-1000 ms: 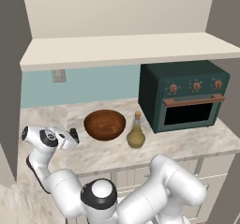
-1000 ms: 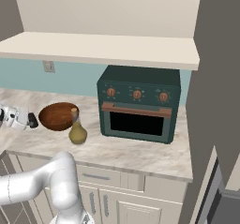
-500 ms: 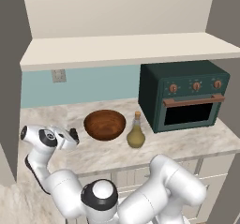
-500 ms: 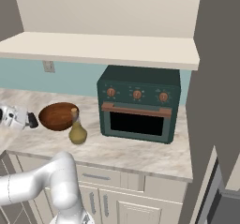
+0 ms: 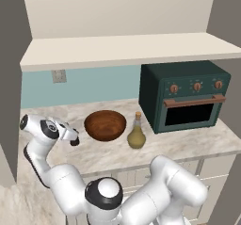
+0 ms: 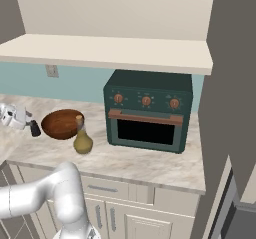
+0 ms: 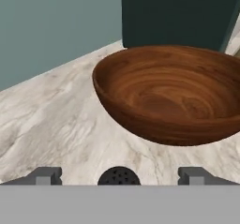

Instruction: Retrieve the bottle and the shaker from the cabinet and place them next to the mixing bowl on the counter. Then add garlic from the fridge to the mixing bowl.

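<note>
Standing on the marble counter just ahead of the pincer, a wooden mixing bowl sits upright and holds nothing. Beyond the bowl on its far side from the pincer, close but not touching, stands a squat olive-coloured bottle with a cork stopper. Between the pincer's fingertips, seen in the hand view, shows the round dark perforated top of a shaker, set on the counter directly before the bowl; seen from the right base view as a small dark shape beside the bowl's rim. Fingers spread wide on either side of the shaker top, not touching it as far as can be told. Pincer held low over the counter, pointing across at the bowl. Farther off past the bottle, a dark green toaster oven with copper knobs and handle. Behind everything, a pale blue wall with an outlet, and overhead a cream shelf.
</note>
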